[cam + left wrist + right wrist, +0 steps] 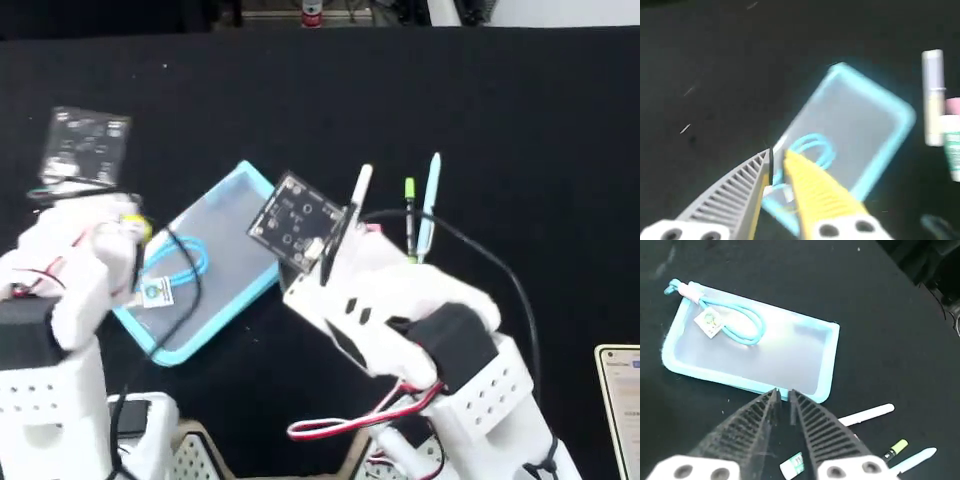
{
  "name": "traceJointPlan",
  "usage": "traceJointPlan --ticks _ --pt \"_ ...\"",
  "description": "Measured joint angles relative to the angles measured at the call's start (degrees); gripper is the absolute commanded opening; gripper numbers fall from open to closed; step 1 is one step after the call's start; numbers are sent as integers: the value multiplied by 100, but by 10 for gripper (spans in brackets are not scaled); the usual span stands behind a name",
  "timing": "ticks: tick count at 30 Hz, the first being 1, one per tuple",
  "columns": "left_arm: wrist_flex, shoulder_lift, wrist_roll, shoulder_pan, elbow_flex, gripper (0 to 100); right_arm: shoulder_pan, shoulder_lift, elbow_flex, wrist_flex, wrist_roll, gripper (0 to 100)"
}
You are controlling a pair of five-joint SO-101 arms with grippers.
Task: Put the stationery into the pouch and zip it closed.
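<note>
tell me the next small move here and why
Probably the left gripper should open a little and lower onto the blue cord at the pouch's corner, to pull the zip. Its fingers are nearly together right over that cord. The white pen and the green-capped pen lie outside the pouch, near the right gripper, which is also shut and empty.

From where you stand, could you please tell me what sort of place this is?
Probably a robotics lab bench: a table draped in black, two white robot arms with bare wiring, and a pouch and pens laid out for practice.
</note>
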Motion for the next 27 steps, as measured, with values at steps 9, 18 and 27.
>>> traceJointPlan --ticks 9,18,27 --pt "0 0 -774 -1969 1037 162 -563 -440 2901 -2505 -70 130" --pt "-510 9 -844 -2980 2031 162 -607 818 3490 -4677 -738 131" --pt "-589 9 -844 -4193 2444 162 -1336 3112 2312 -5275 -747 191"
